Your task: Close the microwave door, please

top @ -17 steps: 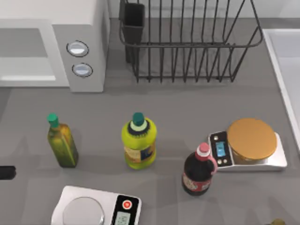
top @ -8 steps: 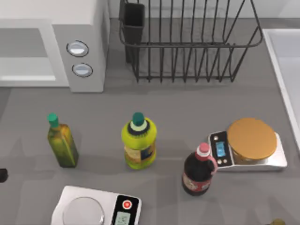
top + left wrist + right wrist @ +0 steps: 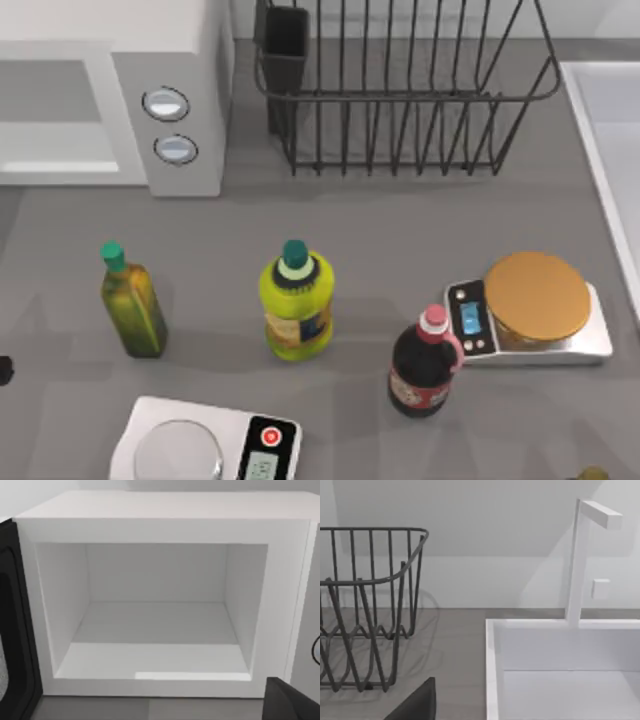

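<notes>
The white microwave (image 3: 170, 60) stands at the table's back left with two round knobs (image 3: 166, 103) on its front panel. Its white cavity (image 3: 155, 615) is open and empty in the left wrist view. The microwave door (image 3: 14, 630) is swung out wide, showing its dark inner face. A small dark part of my left gripper (image 3: 3, 370) sits at the table's left edge, facing the cavity from the front. My right gripper (image 3: 416, 705) shows as a dark tip near the sink, far from the microwave.
A black wire rack (image 3: 400, 90) stands right of the microwave. An olive oil bottle (image 3: 132, 300), a yellow bottle (image 3: 296, 298) and a dark red-capped bottle (image 3: 422, 365) stand mid-table. Two scales (image 3: 205, 445) (image 3: 530, 310) sit in front. A white sink (image 3: 560, 670) lies at the right.
My left gripper has slid left, nearly out of the top view. Nothing else has moved.
</notes>
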You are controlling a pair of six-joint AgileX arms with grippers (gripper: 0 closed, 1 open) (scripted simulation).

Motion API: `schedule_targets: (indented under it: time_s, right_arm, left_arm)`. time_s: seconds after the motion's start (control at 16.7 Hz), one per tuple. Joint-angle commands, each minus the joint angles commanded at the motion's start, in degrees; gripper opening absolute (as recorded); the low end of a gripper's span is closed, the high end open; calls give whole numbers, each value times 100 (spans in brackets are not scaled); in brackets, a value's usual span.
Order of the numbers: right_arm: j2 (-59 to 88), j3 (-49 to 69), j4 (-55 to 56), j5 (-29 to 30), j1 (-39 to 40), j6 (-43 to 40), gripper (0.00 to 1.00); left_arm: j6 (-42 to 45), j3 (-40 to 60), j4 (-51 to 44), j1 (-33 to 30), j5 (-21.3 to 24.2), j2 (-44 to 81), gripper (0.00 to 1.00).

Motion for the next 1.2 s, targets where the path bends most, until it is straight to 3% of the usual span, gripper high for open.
schedule_targets:
  time_s: [0.42, 0.84, 1.2]
  right_arm:
    - [0, 0, 0, 0, 0, 0, 100]
    - [0, 0, 0, 0, 0, 0, 100]
    - [0, 0, 0, 0, 0, 0, 100]
  left_arm:
    - [21, -261, 1524, 463, 465, 1204, 0]
    - [25, -265, 1756, 406, 414, 1473, 0]
    - [44, -503, 3483, 76, 93, 2890, 0]
